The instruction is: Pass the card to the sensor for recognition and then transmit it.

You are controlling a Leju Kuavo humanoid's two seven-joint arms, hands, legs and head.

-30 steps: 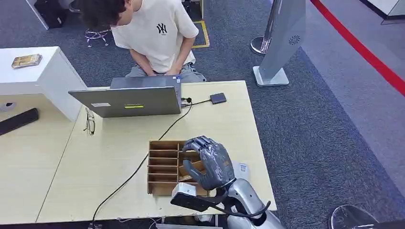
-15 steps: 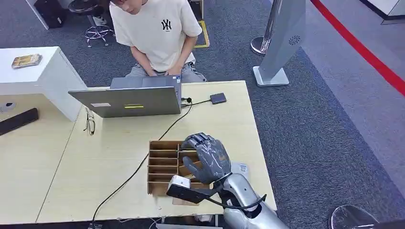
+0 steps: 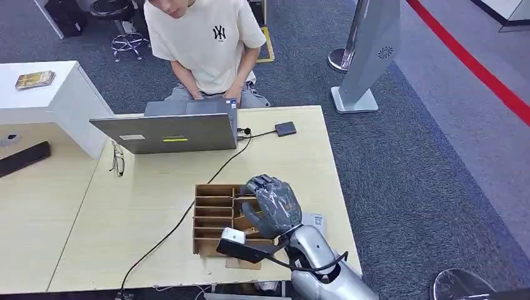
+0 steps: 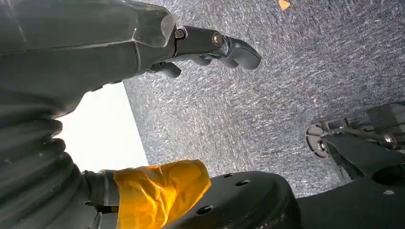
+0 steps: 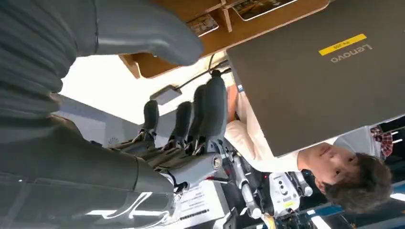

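Right hand (image 3: 272,203) poised over the right column of a wooden divider box (image 3: 212,215), fingers (image 3: 259,185) curled downward towards its compartments; in the right wrist view the same hand (image 5: 105,167) has its fingers (image 5: 212,109) raised side by side and well apart from the thumb (image 5: 143,33), with nothing between them, so the hand is released and grasps nothing; card (image 5: 203,24), small with a dark printed pattern, lying flat in a box compartment just beyond the thumb, not touched by the hand; a second, larger card (image 5: 258,5) in the adjoining compartment; a pale slip (image 3: 315,220) on the table just right of the hand, too small to identify; left hand (image 4: 143,43) hanging above the carpet, fingers (image 4: 234,47) loosely bent and holding nothing.

Box standing at the near right of a light wooden table (image 3: 156,206); black cable (image 3: 181,219) running from the near edge past the box to the laptop's right side, a short one from the laptop to a small dark sensor (image 3: 285,129) at the far right; grey laptop (image 3: 169,132) open at the far edge, spectacles (image 3: 117,161) to its left; person (image 3: 206,44) in a cream shirt seated behind the laptop; white cabinet (image 3: 56,94) at far left; grey carpet (image 3: 425,175) crossed by a red line (image 3: 475,65); grey stand (image 3: 369,56) beyond the table.
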